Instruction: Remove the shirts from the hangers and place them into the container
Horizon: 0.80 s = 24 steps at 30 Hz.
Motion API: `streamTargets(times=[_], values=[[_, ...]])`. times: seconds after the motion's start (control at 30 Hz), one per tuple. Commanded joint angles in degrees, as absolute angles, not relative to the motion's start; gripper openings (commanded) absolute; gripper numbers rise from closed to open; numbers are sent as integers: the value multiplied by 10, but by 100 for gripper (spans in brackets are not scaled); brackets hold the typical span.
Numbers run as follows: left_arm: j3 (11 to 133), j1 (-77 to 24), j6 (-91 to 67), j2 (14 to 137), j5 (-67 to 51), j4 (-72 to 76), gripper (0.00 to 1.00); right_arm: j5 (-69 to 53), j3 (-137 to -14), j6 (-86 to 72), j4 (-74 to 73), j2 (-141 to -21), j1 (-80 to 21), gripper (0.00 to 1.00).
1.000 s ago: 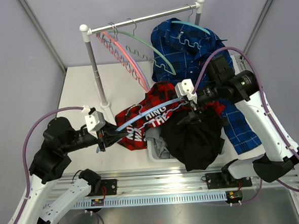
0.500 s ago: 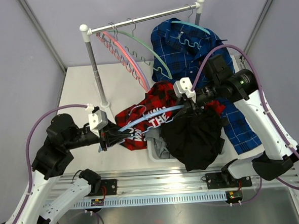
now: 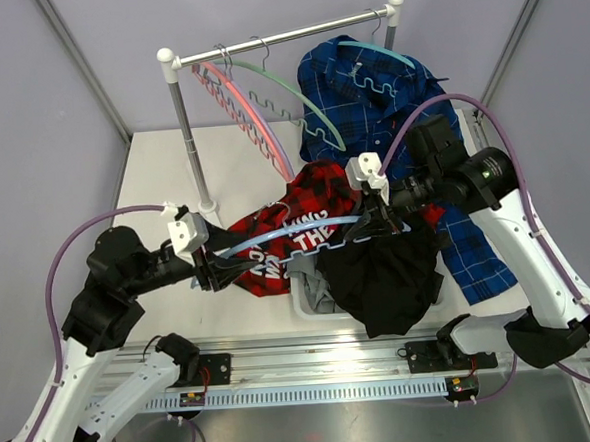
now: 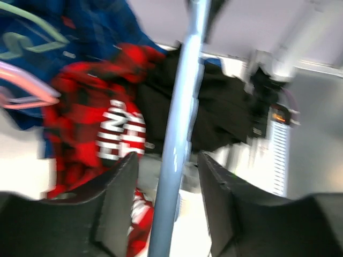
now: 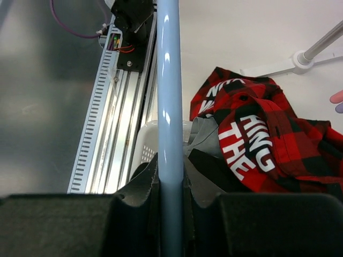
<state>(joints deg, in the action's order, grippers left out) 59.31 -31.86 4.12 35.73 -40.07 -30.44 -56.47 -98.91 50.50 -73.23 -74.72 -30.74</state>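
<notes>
White table (image 3: 162, 179) carries the whole work area, with a rail (image 3: 284, 36) at the far edge. Blue plaid shirt (image 3: 368, 96) hangs from a teal hanger (image 3: 370, 51) on the rail. Black shirt (image 3: 384, 276) drapes over the white basket (image 3: 302, 306), covering most of it. A grey shirt (image 3: 317, 292) lies inside. Red-and-black plaid shirt (image 3: 318, 185) lies bunched on the table, touching the basket's left rim. A light blue hanger (image 3: 296, 231) spans above it. Right gripper (image 3: 371, 226) is clamped on the hanger's bar. Left gripper (image 3: 223, 270) has its jaws parted, the bar between them untouched.
</notes>
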Motion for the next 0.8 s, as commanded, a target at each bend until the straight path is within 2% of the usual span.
streamTargets(times=[0.0,0.03,0.13,0.17,0.2,0.3,0.4,0.57,0.77], values=[[592,-316,26,333,-297,-220,62,-578,-988,417,-658,-719,-294,0],[590,-316,19,320,-282,-216,74,-593,-982,404,-649,-715,-281,0],[591,-316,21,287,-212,-211,86,-639,-978,351,-612,-701,-220,0],[595,-316,25,278,-187,-221,93,-650,-980,333,-599,-696,-201,0],[597,-316,28,269,-129,-225,96,-657,-983,301,-577,-691,-170,0],[592,-316,36,224,-15,-237,99,-652,-1006,267,-561,-686,-111,0],[571,-316,30,188,48,-247,99,-628,-1040,234,-550,-685,-73,0],[533,-316,3,167,66,-303,99,-614,-1084,168,-513,-689,-4,0],[468,-316,-26,133,84,-308,99,-528,-1114,133,-495,-691,67,0]])
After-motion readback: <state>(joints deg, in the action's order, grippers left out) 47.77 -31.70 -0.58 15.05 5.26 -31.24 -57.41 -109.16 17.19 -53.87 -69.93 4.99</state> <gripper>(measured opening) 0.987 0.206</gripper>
